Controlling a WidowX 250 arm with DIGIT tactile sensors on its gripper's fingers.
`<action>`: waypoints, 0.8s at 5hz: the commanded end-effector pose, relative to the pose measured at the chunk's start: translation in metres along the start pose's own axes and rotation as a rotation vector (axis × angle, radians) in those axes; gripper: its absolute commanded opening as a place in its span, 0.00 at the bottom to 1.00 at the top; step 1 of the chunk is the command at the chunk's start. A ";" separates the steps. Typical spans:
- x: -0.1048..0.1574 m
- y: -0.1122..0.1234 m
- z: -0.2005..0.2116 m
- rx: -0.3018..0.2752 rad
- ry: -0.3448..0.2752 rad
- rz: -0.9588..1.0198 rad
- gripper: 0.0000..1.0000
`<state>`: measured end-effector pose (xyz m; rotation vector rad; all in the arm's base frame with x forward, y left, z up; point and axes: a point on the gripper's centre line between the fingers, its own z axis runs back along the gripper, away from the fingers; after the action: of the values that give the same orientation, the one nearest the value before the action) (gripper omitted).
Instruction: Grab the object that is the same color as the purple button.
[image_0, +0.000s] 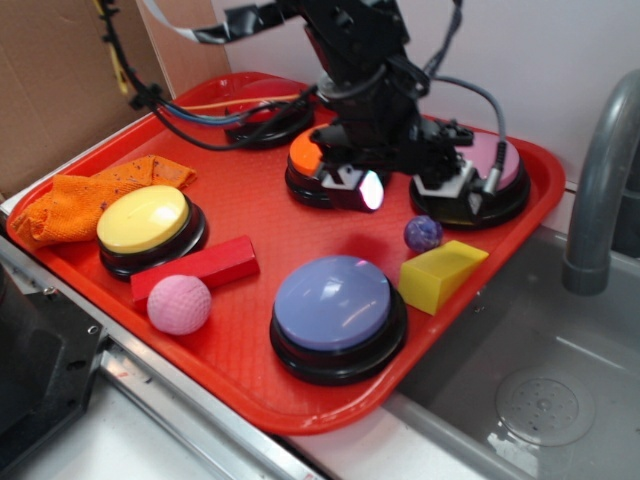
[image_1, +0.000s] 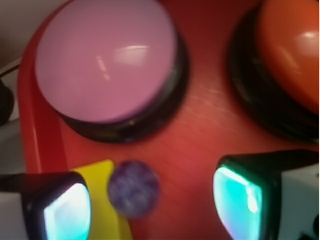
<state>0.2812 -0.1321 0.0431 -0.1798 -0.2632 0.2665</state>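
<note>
The small dark purple marbled ball lies on the red tray, touching the yellow wedge, right of the purple button. My gripper hangs open and empty behind the ball, above the gap between the orange button and the pink button. In the wrist view the ball sits low on the tray between my glowing fingertips, nearer the left one, with the jaws wide apart and touching nothing. The yellow wedge lies just in front of the ball.
A yellow button, a red block and a larger pink dimpled ball are at the tray's front left. An orange cloth lies at the left edge. A sink and grey faucet are on the right.
</note>
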 end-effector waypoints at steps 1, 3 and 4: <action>0.013 -0.014 -0.004 -0.057 -0.003 -0.026 1.00; 0.010 -0.014 -0.008 -0.065 -0.010 -0.001 0.00; 0.011 -0.014 -0.009 -0.059 -0.001 0.003 0.00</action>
<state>0.2857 -0.1409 0.0269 -0.2115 -0.2365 0.2588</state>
